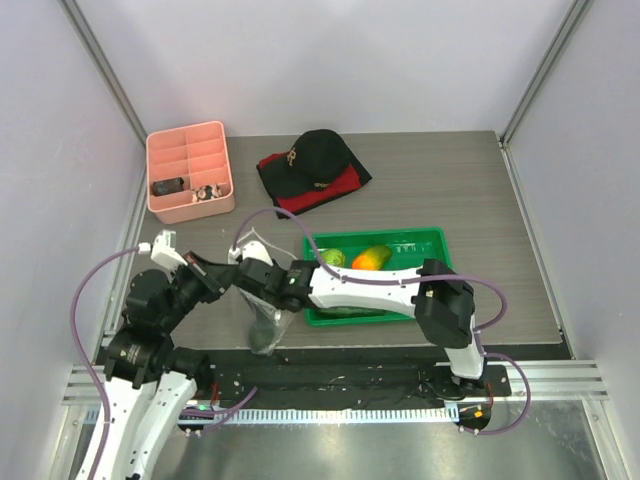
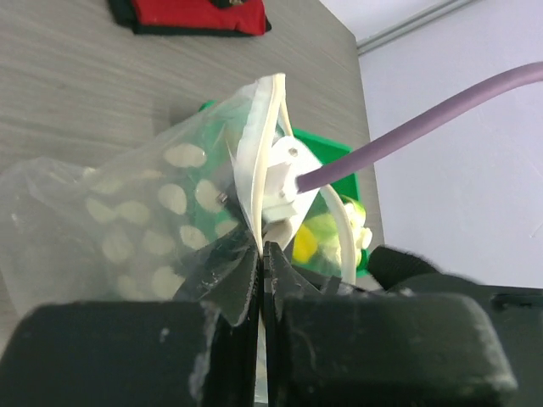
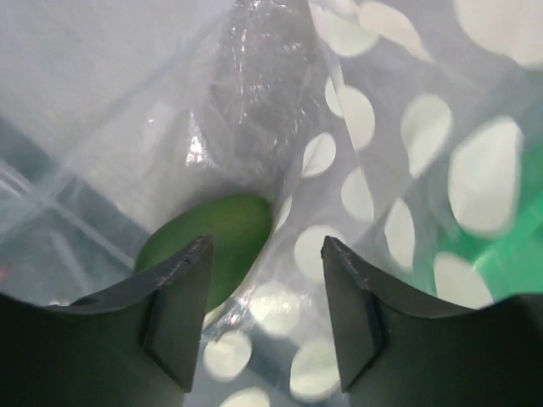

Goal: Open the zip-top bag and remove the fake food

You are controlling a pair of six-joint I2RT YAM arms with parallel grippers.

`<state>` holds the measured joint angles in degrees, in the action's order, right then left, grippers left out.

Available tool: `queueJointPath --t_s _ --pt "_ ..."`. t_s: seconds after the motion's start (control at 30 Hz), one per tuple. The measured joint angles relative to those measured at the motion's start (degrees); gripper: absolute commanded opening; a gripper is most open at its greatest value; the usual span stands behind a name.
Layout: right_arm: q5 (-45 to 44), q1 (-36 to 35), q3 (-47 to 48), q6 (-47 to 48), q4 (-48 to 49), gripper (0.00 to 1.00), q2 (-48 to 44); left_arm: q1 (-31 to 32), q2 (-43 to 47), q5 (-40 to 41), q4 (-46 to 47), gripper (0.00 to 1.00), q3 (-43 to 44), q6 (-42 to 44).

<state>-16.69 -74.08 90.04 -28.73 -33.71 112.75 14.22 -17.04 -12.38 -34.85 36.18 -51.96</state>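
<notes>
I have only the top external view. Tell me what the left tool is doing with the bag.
Observer: The left tool is shut on the zip-top bag, pinching its edge.
Operator: Now report the right tool.
Observer: The right tool is open, its fingers apart against the plastic.
Operator: Say what lies ahead of it.
Observer: A green piece of fake food, just beyond the fingers, apparently inside the bag.

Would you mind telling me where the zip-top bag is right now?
In the top view the zip-top bag is held up just left of the green tray, pinched at its top edge by the left gripper.
</notes>
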Motion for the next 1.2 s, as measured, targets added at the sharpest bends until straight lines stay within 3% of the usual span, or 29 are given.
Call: queueJointPath --t_s 0.2,0.43,0.53,0.63,0.77,0.97,1.2 --pt "2.32 6.01 6.84 3.76 -0.98 0.58 0.0 -0.02 -7.91 1.16 4.92 0.0 3.15 2.03" --pt "7.91 9.99 15.93 5.7 -3.69 0.55 1.4 -0.07 -8.7 2.25 6.49 0.0 3.1 2.64" --pt "12.37 9.92 14.75 3.76 -3.17 0.44 1.42 -0.09 -6.47 2.54 7.15 0.0 -0.44 1.66" --pt "14.25 8.94 10.54 0.76 -2.01 0.41 1.68 -0.09 -4.59 2.78 6.75 0.0 -3.82 0.81" --pt "14.47 8.2 7.02 -1.9 -1.95 0.42 3.04 -0.11 -3.32 3.58 5.42 0.0 -5.49 0.09" --pt "13.6 7.65 5.4 -4.63 -0.42 0.52 3.17 -0.09 -1.31 4.52 4.33 0.0 -5.57 0.07" --pt "8.61 7.65 5.07 -7.61 3.37 0.45 5.03 -0.09 -0.9 5.27 3.32 0.0 -5.57 0.09"
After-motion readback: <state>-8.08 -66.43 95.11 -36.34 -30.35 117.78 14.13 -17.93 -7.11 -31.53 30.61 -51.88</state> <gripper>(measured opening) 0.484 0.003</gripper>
